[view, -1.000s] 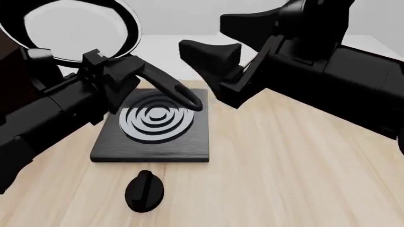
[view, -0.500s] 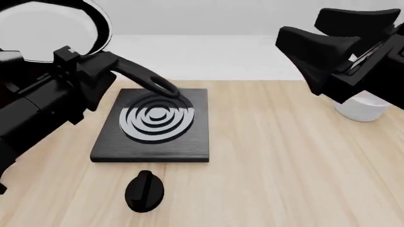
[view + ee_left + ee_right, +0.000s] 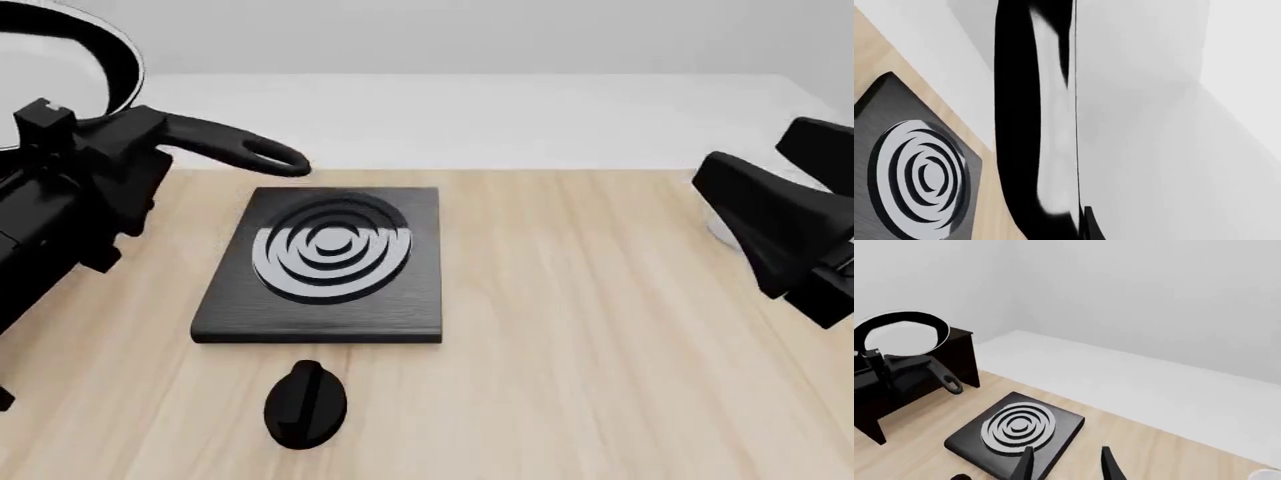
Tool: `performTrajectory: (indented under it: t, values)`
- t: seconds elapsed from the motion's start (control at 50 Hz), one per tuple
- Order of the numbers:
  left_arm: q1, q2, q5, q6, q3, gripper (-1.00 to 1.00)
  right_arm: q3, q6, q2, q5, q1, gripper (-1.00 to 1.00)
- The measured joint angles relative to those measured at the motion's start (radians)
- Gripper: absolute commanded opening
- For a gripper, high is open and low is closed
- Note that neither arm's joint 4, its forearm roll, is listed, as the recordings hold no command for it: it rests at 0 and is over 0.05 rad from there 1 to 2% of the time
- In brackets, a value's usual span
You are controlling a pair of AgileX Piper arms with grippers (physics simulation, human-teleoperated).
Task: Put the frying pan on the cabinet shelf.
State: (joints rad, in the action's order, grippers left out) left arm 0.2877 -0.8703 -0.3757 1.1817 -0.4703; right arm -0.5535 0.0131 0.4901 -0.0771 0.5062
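The left gripper, at the far left of the front view, pinches the frying pan by its handle; the bowl stands tilted in the upper left corner, and the handle's free end points right toward the stove plate. The right gripper, jaws spread and empty, is well apart. The right wrist view shows the cabinet shelf, its flat top just under the pan at that frame's left.

frying pan: glossy inside | table: pale wood grain | stove plate: matt black
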Motion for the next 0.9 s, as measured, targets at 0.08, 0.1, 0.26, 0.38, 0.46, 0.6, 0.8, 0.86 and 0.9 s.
performTrajectory:
  t: [0.08,0.1,0.26,0.38,0.46,0.6,0.8,0.86,0.9]
  values:
    - [-0.034,-0.005,0.013,-0.006,-0.017,-1.00,0.032,-0.006,-0.036,-0.013,-0.022,1.00]
    - [-0.042,-0.009,0.013,-0.004,-0.022,-1.00,0.041,-0.008,-0.046,-0.016,-0.027,1.00]
    - [-0.102,-0.053,0.005,0.013,-0.064,-1.00,0.099,-0.021,-0.123,-0.054,-0.068,1.00]
    - [-0.145,-0.089,-0.010,0.030,-0.089,-1.00,0.127,-0.029,-0.166,-0.080,-0.090,1.00]
    - [-0.171,-0.111,-0.018,0.039,-0.104,-1.00,0.136,-0.033,-0.185,-0.094,-0.100,1.00]
    - [-0.215,-0.153,-0.033,0.053,-0.131,-1.00,0.145,-0.038,-0.204,-0.108,-0.110,1.00]
    - [-0.276,-0.215,-0.044,0.064,-0.176,-1.00,0.168,-0.042,-0.216,-0.100,-0.119,1.00]
    - [-0.294,-0.232,-0.030,0.053,-0.201,-1.00,0.177,-0.044,-0.222,-0.100,-0.122,1.00]
    - [-0.306,-0.245,-0.024,0.050,-0.218,-1.00,0.185,-0.043,-0.225,-0.098,-0.123,1.00]
